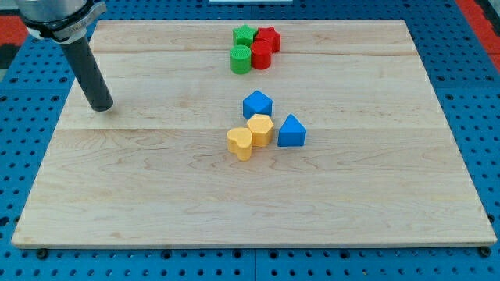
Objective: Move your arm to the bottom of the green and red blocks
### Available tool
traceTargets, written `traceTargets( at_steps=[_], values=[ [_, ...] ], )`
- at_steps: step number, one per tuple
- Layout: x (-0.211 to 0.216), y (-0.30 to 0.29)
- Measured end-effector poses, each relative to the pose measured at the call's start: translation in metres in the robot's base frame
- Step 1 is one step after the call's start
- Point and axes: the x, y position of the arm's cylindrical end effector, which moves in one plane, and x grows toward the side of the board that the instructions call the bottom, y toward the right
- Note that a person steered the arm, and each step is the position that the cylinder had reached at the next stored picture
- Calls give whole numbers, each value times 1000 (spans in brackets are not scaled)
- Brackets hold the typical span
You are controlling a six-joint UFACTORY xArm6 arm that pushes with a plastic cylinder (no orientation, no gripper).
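A green star block (245, 35) and a red star-like block (269, 37) sit near the view's top centre. Just below them stand a green cylinder (241, 59) and a red cylinder (261, 55), all four touching in a cluster. My tip (100, 108) rests on the board at the view's left, far to the left of the cluster and lower than it.
A blue block (257, 104), a blue triangle block (291, 131), a yellow hexagon block (260, 128) and a yellow heart block (241, 143) cluster at the centre of the wooden board (156, 195). A blue pegboard (484, 117) surrounds the board.
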Motion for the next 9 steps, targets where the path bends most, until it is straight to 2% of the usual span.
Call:
traceTargets(
  at_steps=[6, 7, 9],
  values=[
    [-2, -10],
    [-7, 53],
    [-58, 198]
  ],
)
